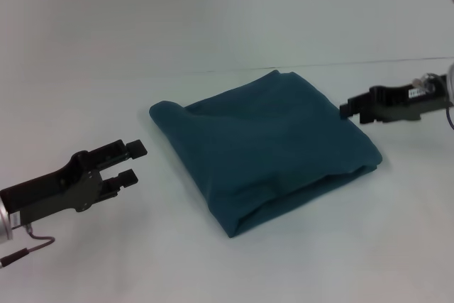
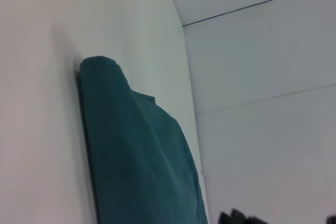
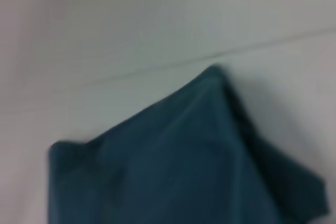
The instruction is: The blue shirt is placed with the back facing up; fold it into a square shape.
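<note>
Your blue shirt (image 1: 266, 148) lies folded into a rough, thick square on the pale counter (image 1: 213, 19), between your two claws and touching neither. It is plain dark teal, soft and matte, with rounded, puffy edges and stacked layers showing along the side nearest the robot. One corner bulges into a small rounded lump on the side facing your left claw (image 1: 132, 162). That claw hovers near the shirt's left edge, its two black fingers apart with a wide gap and nothing between them. Your right claw (image 1: 347, 110) sits just beside the shirt's far right corner; you cannot tell from these views whether it is parted or closed. The counter is smooth and plain white, crossed by a thin dark seam.
</note>
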Controlling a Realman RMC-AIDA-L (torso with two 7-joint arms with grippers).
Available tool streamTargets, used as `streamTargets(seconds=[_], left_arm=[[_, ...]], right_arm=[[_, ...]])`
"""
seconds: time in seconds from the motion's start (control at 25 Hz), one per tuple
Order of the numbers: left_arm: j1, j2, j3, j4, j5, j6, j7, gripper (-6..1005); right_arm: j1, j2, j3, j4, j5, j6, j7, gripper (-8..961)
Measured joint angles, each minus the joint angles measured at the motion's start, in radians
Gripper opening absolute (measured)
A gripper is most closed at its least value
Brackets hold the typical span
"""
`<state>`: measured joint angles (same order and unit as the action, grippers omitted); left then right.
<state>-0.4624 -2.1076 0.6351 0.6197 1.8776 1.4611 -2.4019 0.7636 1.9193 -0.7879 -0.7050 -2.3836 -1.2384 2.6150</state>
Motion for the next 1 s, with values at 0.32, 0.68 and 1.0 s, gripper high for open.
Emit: streamTargets(seconds=[0.32,0.68,1.0], left_arm=[[-0.001,-0.001,0.000,0.000,0.000,0.000,0.001,785],[0.003,-0.002,0.000,-0.002,0.000,0.003,0.001,785],[0.005,-0.003,0.014,-0.002,0.013,0.064,-0.014,784]], right_arm=[[-0.001,-0.009,-0.017,0.035,0.014,-0.112,-0.006,520],[0.035,0.003,-0.048,0.079,-0.155,0.007,0.040,519],[0.041,-0.011,-0.037,-0.033,-0.183,-0.016,0.071,520]])
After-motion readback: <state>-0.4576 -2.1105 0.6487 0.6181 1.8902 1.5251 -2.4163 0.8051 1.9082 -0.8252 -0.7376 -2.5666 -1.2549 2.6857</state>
